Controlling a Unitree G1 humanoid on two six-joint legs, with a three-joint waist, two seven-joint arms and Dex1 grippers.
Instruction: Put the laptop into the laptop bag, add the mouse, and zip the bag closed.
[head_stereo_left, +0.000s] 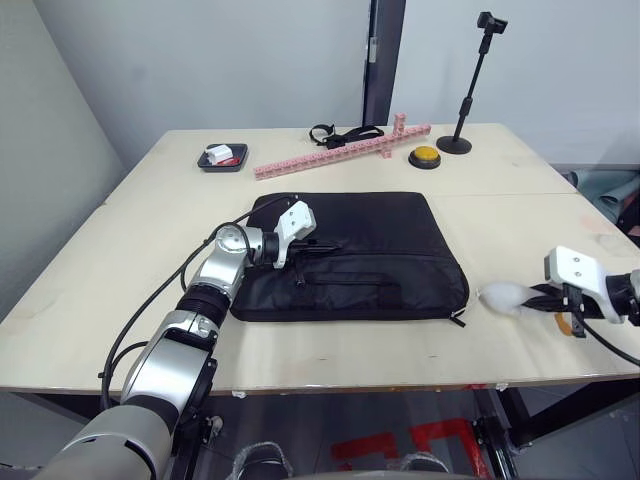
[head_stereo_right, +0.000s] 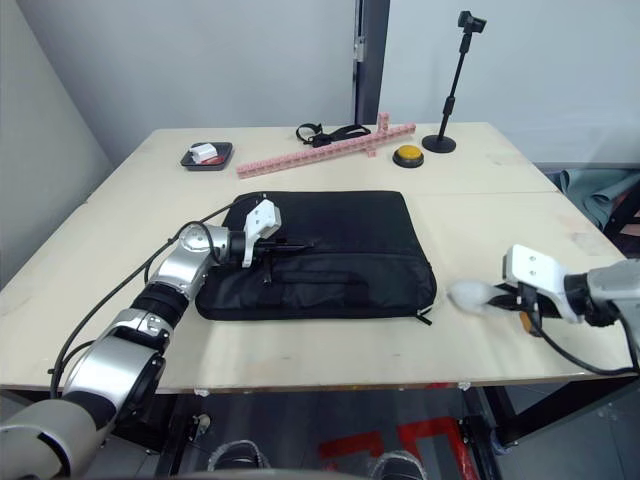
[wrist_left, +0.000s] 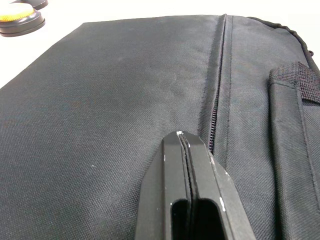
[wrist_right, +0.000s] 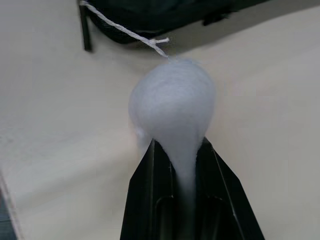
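The black laptop bag (head_stereo_left: 350, 250) lies flat in the middle of the table, looking closed, with its zipper pull (head_stereo_left: 458, 318) at the front right corner. My left gripper (head_stereo_left: 325, 245) is shut with nothing between its fingers, its tips resting on the bag's top beside the pocket zipper (wrist_left: 216, 100). My right gripper (head_stereo_left: 530, 297) sits to the right of the bag, shut on a white egg-shaped lump (wrist_right: 172, 100). A thin white string (wrist_right: 125, 31) runs from the lump to the bag's corner. The laptop and the mouse are out of view.
At the back of the table are a pink block bar (head_stereo_left: 340, 148), a yellow button (head_stereo_left: 425, 156), a black stand (head_stereo_left: 468, 100), a black strap (head_stereo_left: 340, 133) and a small black tray (head_stereo_left: 222, 157) holding white and red bits. My right gripper is near the table's right edge.
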